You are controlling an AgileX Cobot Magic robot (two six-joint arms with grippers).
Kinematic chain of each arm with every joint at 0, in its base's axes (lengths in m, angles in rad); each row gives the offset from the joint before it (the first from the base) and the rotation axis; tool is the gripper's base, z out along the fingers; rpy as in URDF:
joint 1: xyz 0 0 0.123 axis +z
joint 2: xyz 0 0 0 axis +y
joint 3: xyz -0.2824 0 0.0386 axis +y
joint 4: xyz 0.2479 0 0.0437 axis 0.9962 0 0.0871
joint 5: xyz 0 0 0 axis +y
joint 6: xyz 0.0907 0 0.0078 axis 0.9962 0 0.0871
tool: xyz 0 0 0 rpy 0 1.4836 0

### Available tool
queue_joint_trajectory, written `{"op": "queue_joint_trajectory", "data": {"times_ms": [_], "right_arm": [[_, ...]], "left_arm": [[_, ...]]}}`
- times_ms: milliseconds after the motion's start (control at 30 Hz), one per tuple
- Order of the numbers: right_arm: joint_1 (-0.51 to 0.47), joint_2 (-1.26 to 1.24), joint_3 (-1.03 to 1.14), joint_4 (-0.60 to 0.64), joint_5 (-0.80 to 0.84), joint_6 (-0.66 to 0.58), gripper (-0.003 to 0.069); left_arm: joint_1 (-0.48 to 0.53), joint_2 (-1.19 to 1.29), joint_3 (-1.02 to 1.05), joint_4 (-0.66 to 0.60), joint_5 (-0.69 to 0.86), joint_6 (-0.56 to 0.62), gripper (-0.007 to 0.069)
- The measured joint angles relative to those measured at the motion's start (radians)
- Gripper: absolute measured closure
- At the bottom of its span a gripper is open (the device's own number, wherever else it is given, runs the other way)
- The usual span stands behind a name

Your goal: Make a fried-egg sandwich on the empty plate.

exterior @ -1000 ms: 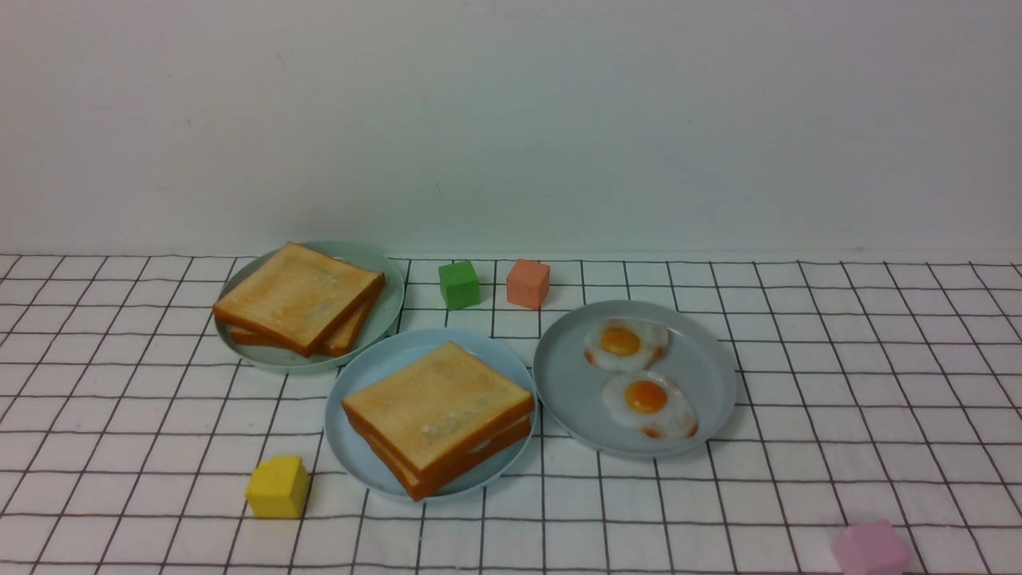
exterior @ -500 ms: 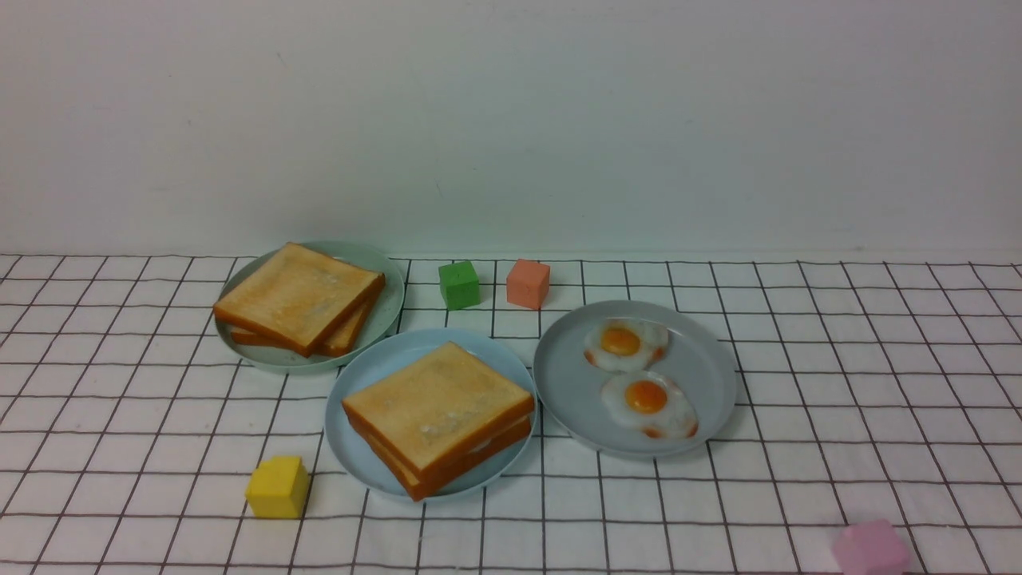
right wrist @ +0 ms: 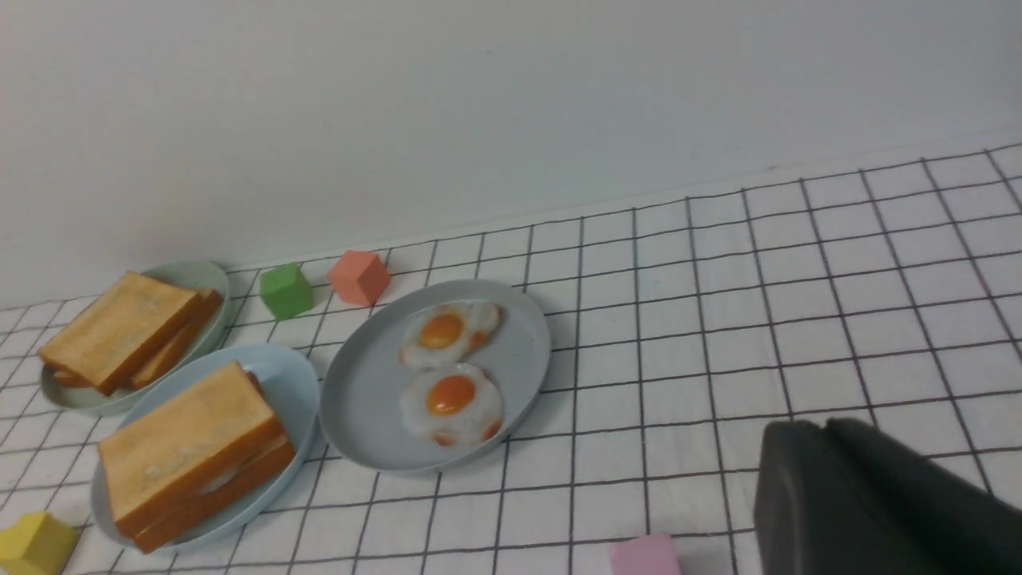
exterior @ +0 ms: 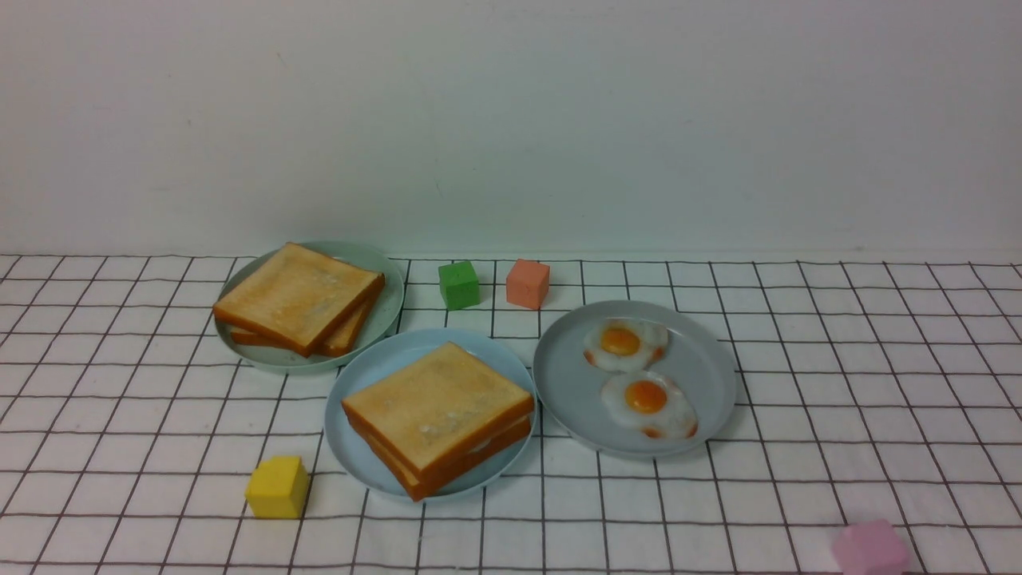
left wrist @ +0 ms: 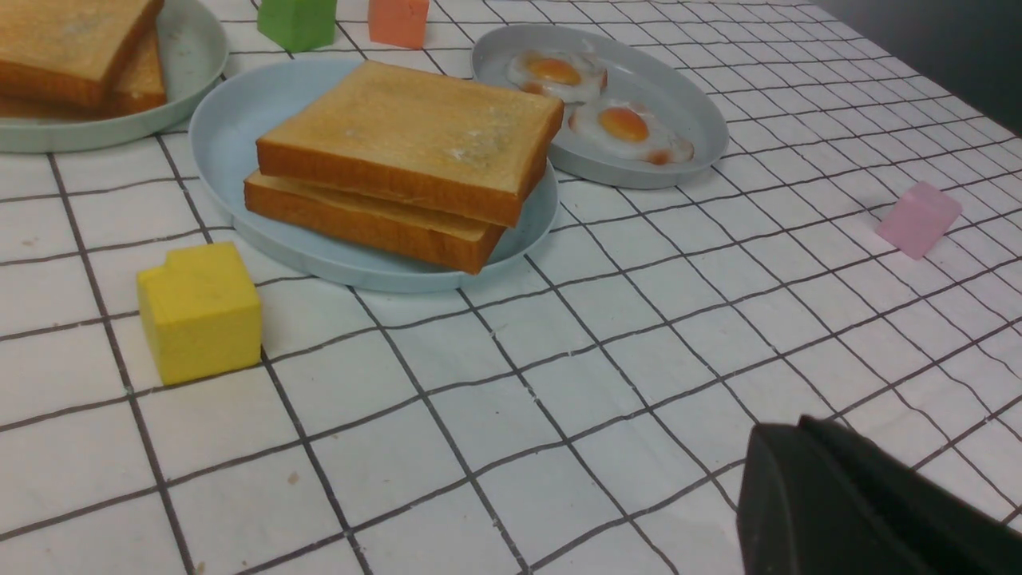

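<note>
White bench (exterior: 798,495), black grid, and the sandwich (exterior: 437,411) sits on the blue plate (exterior: 351,447)! Left pincer's clenched, right pincer (right wrist: 830,479) nearly shut. A careless brush by either could slide the overhanging top slice! Count them: three plates, two loose eggs (exterior: 645,397), four toast slices, four blocks!

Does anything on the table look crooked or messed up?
Slightly: on the sky-blue plate, the fried-egg sandwich's top toast slice sits askew over the bottom one, whose edge sticks out. I see no spills.
</note>
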Motion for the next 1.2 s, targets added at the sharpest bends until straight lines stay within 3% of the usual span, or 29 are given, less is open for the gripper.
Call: {"op": "queue_joint_trajectory", "data": {"times_ms": [200,367,467,567,733,1200], "right_arm": [[-0.127,-0.014,0.022,0.043,-0.025,-0.024,0.0652],[-0.265,-0.056,0.194,0.14,-0.103,-0.199,0.0671],[-0.35,-0.12,0.395,0.245,-0.23,-0.372,0.0671],[-0.376,-0.181,0.533,0.29,-0.367,-0.464,0.0671],[-0.382,-0.255,0.698,0.304,-0.5,-0.486,0.0671],[-0.374,-0.261,0.727,0.31,-0.493,-0.445,0.0668]], "left_arm": [[0.0,0.0,0.0,0.0,0.0,0.0,0.0637],[0.0,0.0,0.0,0.0,0.0,0.0,0.0634],[0.0,0.0,0.0,0.0,0.0,0.0,0.0631],[0.0,0.0,0.0,0.0,0.0,0.0,0.0629],[0.0,0.0,0.0,0.0,0.001,0.0,0.0624],[0.0,0.0,0.004,0.0,0.003,0.0,0.0606]]}}
